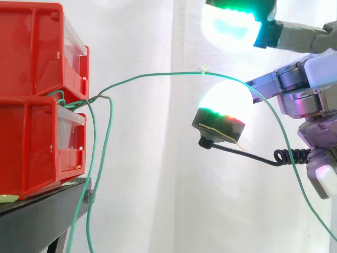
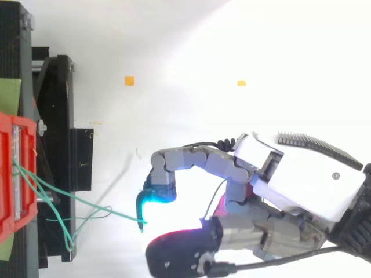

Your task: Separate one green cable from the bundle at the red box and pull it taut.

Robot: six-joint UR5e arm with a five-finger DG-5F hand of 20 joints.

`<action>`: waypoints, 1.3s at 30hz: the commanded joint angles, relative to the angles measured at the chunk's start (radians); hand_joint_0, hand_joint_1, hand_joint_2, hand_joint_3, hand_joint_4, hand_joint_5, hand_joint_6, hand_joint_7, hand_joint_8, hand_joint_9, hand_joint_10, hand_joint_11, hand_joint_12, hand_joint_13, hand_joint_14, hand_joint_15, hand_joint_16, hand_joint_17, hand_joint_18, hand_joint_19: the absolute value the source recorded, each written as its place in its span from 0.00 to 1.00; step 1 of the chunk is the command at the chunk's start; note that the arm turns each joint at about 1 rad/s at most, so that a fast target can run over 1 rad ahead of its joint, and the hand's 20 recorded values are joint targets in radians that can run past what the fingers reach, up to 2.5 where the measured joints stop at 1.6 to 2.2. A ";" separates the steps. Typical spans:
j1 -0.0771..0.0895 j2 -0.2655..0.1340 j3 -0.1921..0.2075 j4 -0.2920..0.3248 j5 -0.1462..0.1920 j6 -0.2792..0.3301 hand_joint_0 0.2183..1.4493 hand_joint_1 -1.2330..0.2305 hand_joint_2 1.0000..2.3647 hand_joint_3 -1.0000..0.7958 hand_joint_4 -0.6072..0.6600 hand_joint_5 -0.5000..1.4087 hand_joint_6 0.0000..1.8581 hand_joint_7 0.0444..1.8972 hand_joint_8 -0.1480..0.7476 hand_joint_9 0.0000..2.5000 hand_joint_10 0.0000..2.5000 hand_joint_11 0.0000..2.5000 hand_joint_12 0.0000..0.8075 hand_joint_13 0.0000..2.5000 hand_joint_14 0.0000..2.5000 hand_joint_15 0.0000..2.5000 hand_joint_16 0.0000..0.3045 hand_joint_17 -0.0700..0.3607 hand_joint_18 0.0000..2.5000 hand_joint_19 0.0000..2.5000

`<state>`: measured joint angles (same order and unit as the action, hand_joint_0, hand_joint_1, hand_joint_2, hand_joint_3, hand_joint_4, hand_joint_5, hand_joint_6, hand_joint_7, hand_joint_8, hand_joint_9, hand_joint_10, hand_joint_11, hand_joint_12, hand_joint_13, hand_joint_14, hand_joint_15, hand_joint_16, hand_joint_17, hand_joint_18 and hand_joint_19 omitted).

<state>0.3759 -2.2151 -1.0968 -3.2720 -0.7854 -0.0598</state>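
Plain white curtain [image 1: 142,168] behind everything in the side view. Red bins [image 1: 37,95] stacked two high on a black stand [image 1: 31,211]. Out of the gap between the bins, a bundle [image 1: 71,103] of green strands, most dropping straight down the bins' front. One green cable [image 1: 152,75] arching up and well away from the bins, peaking at a small pale tag [image 1: 203,68], then falling farther out still. Hand [image 1: 310,89] well clear of the bins, about level with them. Cannot tell whether clamped on the cable or merely carrying it draped.

From above, same cable [image 2: 98,207] running out from the bins [image 2: 8,174] across the stand [image 2: 58,116] to end beneath the hand [image 2: 290,174]. Slack loops [image 2: 65,234] lying close to the bins. Grip again impossible to judge.

Probably singled out, not yet taut, going by the sag. Make sure of a firm hold first, then draw straight away from the bins along the cable's own line, slowly, stopping with the arch gone flat. Keep clear of the loops by the bins, and avoid jerks liable to shift the bins.
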 commanded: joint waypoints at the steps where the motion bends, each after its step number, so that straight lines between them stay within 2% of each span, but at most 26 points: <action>1: 0.000 0.000 0.000 0.000 0.000 0.000 0.18 0.69 0.00 0.28 0.56 0.34 0.27 0.77 0.25 1.00 1.00 0.16 0.60 1.00 0.01 0.49 0.22 0.51 0.64 0.00; 3: 0.000 0.000 0.000 0.000 0.000 0.000 0.19 0.68 0.00 0.28 0.55 0.34 0.27 0.76 0.23 1.00 1.00 0.15 0.59 1.00 0.01 0.50 0.21 0.50 0.64 0.00; 5: 0.000 0.000 0.000 0.000 0.000 0.000 0.24 0.60 0.00 0.28 0.54 0.34 0.27 0.76 0.22 1.00 1.00 0.13 0.54 0.99 0.01 0.52 0.19 0.47 0.61 0.00; 15: 0.001 0.000 0.000 0.000 0.000 0.002 0.34 0.42 0.00 0.28 0.53 0.34 0.27 0.76 0.21 1.00 1.00 0.12 0.52 0.99 0.01 0.54 0.17 0.44 0.60 0.00; 19: 0.000 0.000 0.000 0.000 -0.002 0.000 0.38 0.36 0.01 0.34 0.52 0.34 0.27 0.75 0.21 1.00 1.00 0.13 0.52 0.98 0.01 0.55 0.17 0.44 0.60 0.00; 27: 0.000 0.000 0.000 0.000 -0.002 0.000 0.39 0.35 0.01 0.38 0.51 0.34 0.27 0.75 0.20 1.00 1.00 0.14 0.53 0.99 0.01 0.55 0.17 0.44 0.61 0.00; 30: 0.000 0.000 0.000 0.000 -0.003 0.000 0.31 0.40 0.00 0.28 0.52 0.34 0.27 0.75 0.21 1.00 1.00 0.13 0.53 0.99 0.01 0.56 0.17 0.44 0.61 0.00; 32: 0.000 0.000 0.000 0.000 -0.003 0.000 0.22 0.43 0.00 0.28 0.53 0.34 0.27 0.75 0.22 1.00 1.00 0.14 0.56 1.00 0.01 0.55 0.19 0.47 0.65 0.00; 39: 0.001 0.000 0.000 -0.003 -0.002 0.000 0.18 0.50 0.00 0.28 0.54 0.34 0.27 0.74 0.23 1.00 1.00 0.16 0.59 1.00 0.01 0.54 0.21 0.49 0.67 0.00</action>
<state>0.3761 -2.2151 -1.0969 -3.2735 -0.7867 -0.0591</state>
